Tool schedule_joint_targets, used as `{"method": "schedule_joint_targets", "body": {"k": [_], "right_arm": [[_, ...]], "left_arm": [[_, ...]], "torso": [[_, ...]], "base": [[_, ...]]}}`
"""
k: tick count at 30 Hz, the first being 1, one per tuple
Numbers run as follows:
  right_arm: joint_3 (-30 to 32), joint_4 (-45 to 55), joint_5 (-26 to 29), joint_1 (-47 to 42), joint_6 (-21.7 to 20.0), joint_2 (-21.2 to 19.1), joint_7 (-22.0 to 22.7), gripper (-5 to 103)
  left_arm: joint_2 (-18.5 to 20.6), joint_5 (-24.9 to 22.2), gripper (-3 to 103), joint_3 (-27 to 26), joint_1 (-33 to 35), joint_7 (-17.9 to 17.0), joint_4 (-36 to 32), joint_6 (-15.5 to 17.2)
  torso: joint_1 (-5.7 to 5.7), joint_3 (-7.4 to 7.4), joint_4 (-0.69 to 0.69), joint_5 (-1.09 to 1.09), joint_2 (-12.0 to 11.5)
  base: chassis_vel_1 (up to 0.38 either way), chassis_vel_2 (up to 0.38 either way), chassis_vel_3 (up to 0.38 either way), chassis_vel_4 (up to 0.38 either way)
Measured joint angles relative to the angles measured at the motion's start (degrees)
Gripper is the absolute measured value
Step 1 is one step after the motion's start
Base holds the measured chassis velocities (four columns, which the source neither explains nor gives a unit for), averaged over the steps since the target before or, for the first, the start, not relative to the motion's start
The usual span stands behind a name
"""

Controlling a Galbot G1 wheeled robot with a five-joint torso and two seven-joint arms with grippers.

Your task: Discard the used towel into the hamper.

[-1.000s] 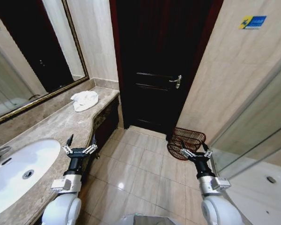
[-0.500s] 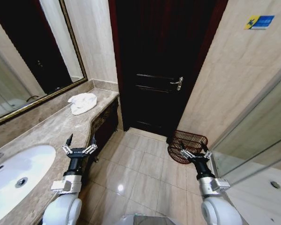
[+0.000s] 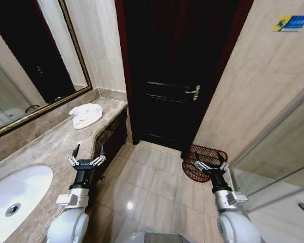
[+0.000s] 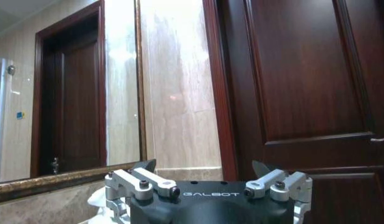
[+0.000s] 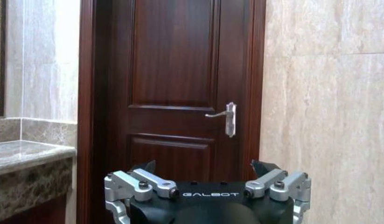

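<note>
We see a bathroom from the head view, with a dark wooden door (image 3: 175,76) straight ahead and beige stone walls to either side of it. A framed mirror (image 3: 28,66) hangs above a long marble counter (image 3: 50,144) on our left, and an oval white sink (image 3: 12,195) is set into the counter's near end. A tiled floor (image 3: 152,185) runs from the counter to the door.

The hamper (image 3: 202,161), a dark reddish-brown wire basket wider at the rim, stands on the floor at the foot of the right wall, just right of the door. The towel (image 3: 85,114), white and crumpled, lies on the far end of the counter near the mirror's corner, well apart from the hamper.

Our left gripper (image 3: 86,154) is held up above the counter's front edge, its fingers spread and holding nothing; the left wrist view shows the same spread fingertips (image 4: 146,164) before the mirror frame. Our right gripper (image 3: 208,158) is raised in front of the hamper, fingers likewise spread and empty. The right wrist view faces the door, whose silver lever handle (image 5: 225,117) is in sight.
</note>
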Motion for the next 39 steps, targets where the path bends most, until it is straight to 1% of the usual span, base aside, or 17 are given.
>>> {"method": "schedule_joint_targets", "body": {"k": [6,10,23,39], "right_arm": [[-0.03,-0.27,-0.17,0.17,0.00,0.30,-0.03,100],[0.16,-0.42,-0.08,0.08,0.05,0.29,-0.03,100],[0.39,-0.58,-0.04,0.24,0.21,0.02,-0.09,100],[0.13,-0.28,-0.50,-0.44,0.63,0.50,-0.35,100]], "left_arm": [[0.74,-0.63,100,-0.22,0.80,-0.08,0.20,-0.15],[0.70,-0.61,100,-0.16,0.46,-0.09,1.03,-0.84],[0.71,-0.42,100,0.43,-0.41,0.07,1.21,-0.60],[0.90,-0.69,100,-0.06,0.32,0.06,1.19,-1.44]], "torso": [[0.00,0.00,-0.01,0.00,0.00],[0.00,0.00,-0.01,-0.01,0.00],[0.00,0.01,-0.01,0.01,0.00],[0.00,0.00,-0.01,0.00,0.00]], "base": [[-0.093,0.094,0.089,-0.110],[-0.089,0.091,0.098,-0.087],[-0.094,0.110,0.114,-0.097],[-0.075,0.132,0.131,-0.074]]}}
